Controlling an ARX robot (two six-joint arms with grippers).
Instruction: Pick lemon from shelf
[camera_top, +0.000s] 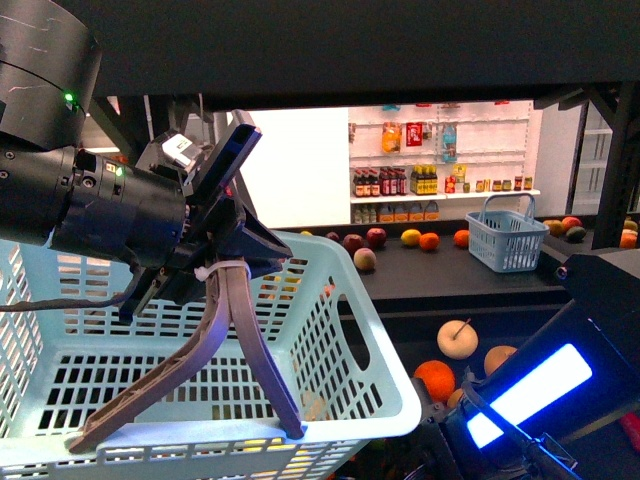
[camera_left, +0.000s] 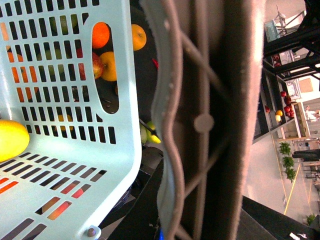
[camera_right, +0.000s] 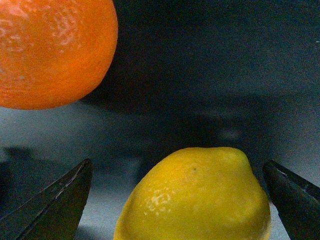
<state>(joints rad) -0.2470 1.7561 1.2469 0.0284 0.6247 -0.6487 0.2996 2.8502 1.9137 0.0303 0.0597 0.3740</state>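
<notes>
The lemon (camera_right: 197, 197), bright yellow with a tapered end, lies on the dark shelf deck (camera_right: 200, 75) in the right wrist view. My right gripper (camera_right: 176, 165) is open, with one black finger on each side of the lemon and a gap to both. In the front view the right arm (camera_top: 530, 390) reaches to the lower deck of the shelf (camera_top: 450, 280), and the lemon is hidden there. My left gripper (camera_top: 215, 265) is shut on the grey basket handle (camera_top: 215, 330) of a light blue basket (camera_top: 380, 400). A yellow fruit (camera_left: 11, 140) lies inside the basket (camera_left: 75, 125).
An orange (camera_right: 50, 50) sits on the deck just beyond the lemon. On the lower deck are an orange (camera_top: 435, 378) and a pale apple (camera_top: 458, 340). The upper deck holds a small blue basket (camera_top: 508, 235) and scattered fruit. White wall shelves of bottles (camera_top: 440, 180) stand behind.
</notes>
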